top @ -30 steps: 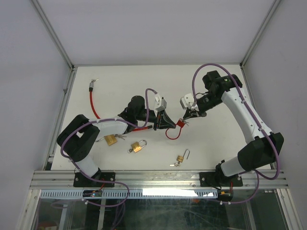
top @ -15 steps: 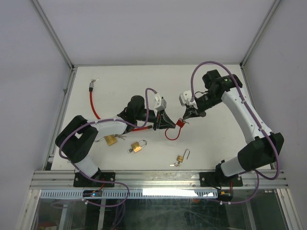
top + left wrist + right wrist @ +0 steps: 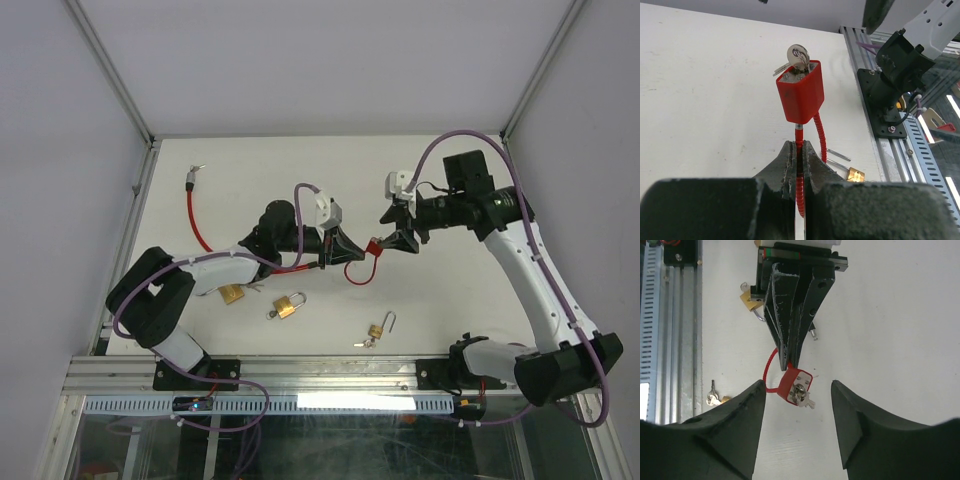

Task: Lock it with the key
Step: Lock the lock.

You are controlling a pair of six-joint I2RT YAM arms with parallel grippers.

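We look down on a white table (image 3: 250, 170) inside a pale-walled enclosure framed in aluminium rails. Near its middle, the left tool (image 3: 799, 150) is pressed together on a red cable (image 3: 821, 135), pinching it just below the red lock body (image 3: 800, 92). The body is held clear of the table. A silver key (image 3: 798, 54) sits in the end of the body that faces the right arm. The right tool (image 3: 393, 230) is spread, and its fingers (image 3: 740, 415) stand on either side of the lock body without touching it. Three brass padlocks lie near the front edge (image 3: 231, 292) (image 3: 289, 305) (image 3: 380, 328), the last with its shackle open. Another stretch of red cable (image 3: 193, 215) runs along the table's left side; we cannot tell whether it joins the held one.
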